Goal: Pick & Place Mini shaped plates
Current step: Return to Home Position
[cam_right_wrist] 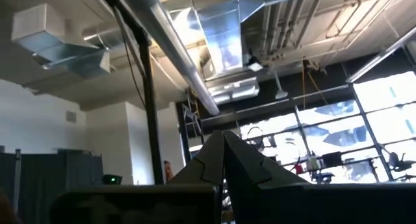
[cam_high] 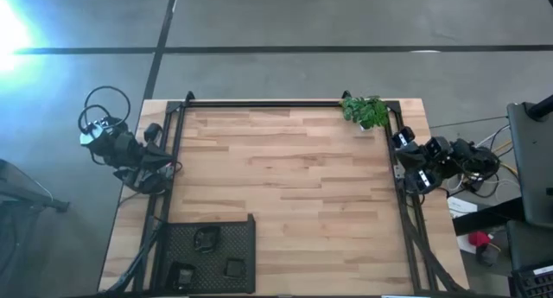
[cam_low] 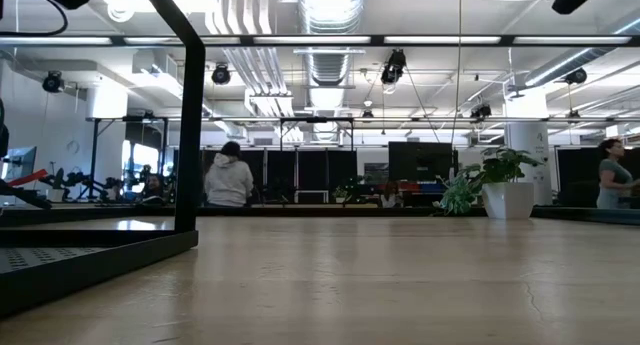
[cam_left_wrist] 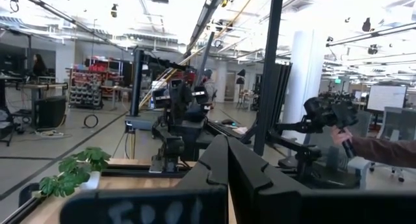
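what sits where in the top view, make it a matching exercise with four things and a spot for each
Things:
1. small dark shaped plates
2. green leafy plant
3. left hand
4. right hand

Spots:
a. by the right edge of the light wooden table, fingers shut
b. inside the black mesh tray at the near left corner
c. at the back right corner of the table
d. by the table's left edge, fingers shut

Pairs: 1-b, 2-c, 3-d, 4-a
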Controlling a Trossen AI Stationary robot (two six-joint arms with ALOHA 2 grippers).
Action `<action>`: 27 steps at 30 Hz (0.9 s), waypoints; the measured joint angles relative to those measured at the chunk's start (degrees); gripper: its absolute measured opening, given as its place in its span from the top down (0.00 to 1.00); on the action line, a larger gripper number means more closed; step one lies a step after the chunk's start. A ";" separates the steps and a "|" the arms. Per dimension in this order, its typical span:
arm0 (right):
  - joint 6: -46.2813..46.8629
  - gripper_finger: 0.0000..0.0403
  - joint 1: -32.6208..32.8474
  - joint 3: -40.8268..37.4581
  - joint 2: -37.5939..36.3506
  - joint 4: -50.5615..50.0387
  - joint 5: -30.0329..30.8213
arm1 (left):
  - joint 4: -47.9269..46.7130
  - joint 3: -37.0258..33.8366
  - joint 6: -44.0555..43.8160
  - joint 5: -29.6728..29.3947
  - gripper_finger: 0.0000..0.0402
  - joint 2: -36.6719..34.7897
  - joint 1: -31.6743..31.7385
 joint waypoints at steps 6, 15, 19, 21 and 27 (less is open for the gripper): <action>-1.41 0.98 -0.01 -3.51 0.66 2.33 3.03 | 0.19 -1.93 0.22 -0.29 1.00 0.00 0.00; -2.35 0.98 -0.03 -11.28 0.87 3.37 6.30 | 0.75 -8.98 0.35 -5.09 1.00 -0.04 -0.02; -3.18 0.98 -0.02 -12.35 0.71 0.83 7.44 | 2.16 -12.72 0.28 -5.76 1.00 -0.04 -0.02; -4.82 0.98 -0.03 -12.33 0.69 0.49 7.52 | 3.26 -14.59 0.14 -6.40 1.00 -0.07 -0.02; -8.14 0.98 -0.02 -12.32 0.71 -1.72 7.52 | 8.14 -21.22 0.04 -6.69 1.00 -0.07 -0.02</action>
